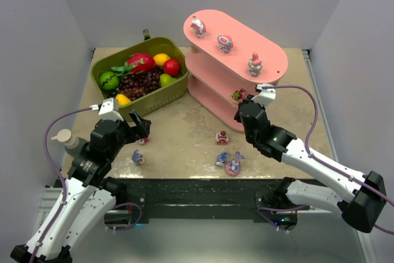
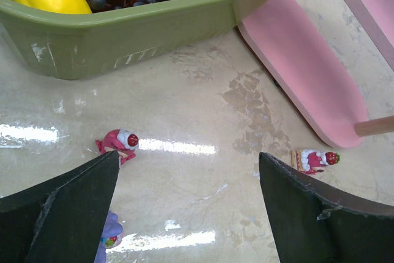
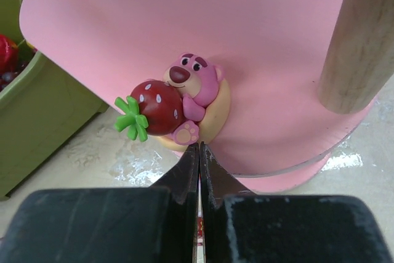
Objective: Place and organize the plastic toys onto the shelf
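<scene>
**A:** The left fingers are spread as wide as they go with nothing between them, hanging well above the beige marbled table. Why so wide?

**B:** I'd say they're set up for a pick. A small pink glossy figurine with a white-and-red cap lies on the table just ahead of one finger. A tiny pink-and-white cake-shaped figurine topped with a strawberry sits ahead of the other, near the bottom board of the pink three-tier shelf with oval boards and pale wooden uprights. A wide stance leaves room to drop around either toy.

**A:** And the right fingers?

**B:** Pressed flat together, gripping nothing. Their tips point at a little pink bear figurine hugging a red strawberry, which rests on the shelf's middle board, right at its rim.

**A:** Are they touching it?

**B:** I can't tell. The tips are just beside its base. Closed tips make a decent pusher, so my guess is a nudge inward. That close to the edge, the bear could tip off.

**A:** How far along is the job?

**B:** Partway, by my reckoning. A spaced row of three small figurines stands along the top board, which looks like deliberate ordering. Several toys are on the table, among them a blue-and-pink bunny figurine near the front edge. The olive-green oblong basket of plastic fruit sits beside the shelf, and I take it to be no part of the sorting.
</scene>
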`<state>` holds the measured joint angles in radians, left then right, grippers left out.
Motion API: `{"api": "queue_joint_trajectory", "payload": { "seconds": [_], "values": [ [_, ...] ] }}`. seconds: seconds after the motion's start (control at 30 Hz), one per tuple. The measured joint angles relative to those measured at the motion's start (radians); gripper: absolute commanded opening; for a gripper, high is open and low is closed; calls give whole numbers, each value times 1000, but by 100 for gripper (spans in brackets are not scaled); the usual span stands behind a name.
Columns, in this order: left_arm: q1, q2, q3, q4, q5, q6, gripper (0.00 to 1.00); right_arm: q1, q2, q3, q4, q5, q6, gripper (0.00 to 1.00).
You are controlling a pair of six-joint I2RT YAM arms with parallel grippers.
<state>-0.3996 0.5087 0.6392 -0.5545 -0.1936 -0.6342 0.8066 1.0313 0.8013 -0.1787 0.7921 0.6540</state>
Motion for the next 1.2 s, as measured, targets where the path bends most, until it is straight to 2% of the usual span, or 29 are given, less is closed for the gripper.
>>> {"api": "queue_joint_trajectory", "payload": {
  "seconds": [0.1,0.23,0.47,0.7,0.93,1.2],
  "values": [
    [0,0,0,0,0,0,100,0,-7,-5,14,-25,-11,2],
    [0,0,0,0,0,0,100,0,-47,-6,6,-69,-29,19],
    [0,14,0,13,5,0,99,-2,-140,-6,-47,-135,-39,38],
    [0,69,-14,14,-5,-21,100,-2,-171,-6,-94,-229,-40,49],
    [0,225,-83,55,-51,-107,89,-2,-167,-6,-113,-317,-40,54],
    [0,290,-237,211,-64,-129,80,-2,-203,-6,-121,-418,-70,57]
  ]
}}
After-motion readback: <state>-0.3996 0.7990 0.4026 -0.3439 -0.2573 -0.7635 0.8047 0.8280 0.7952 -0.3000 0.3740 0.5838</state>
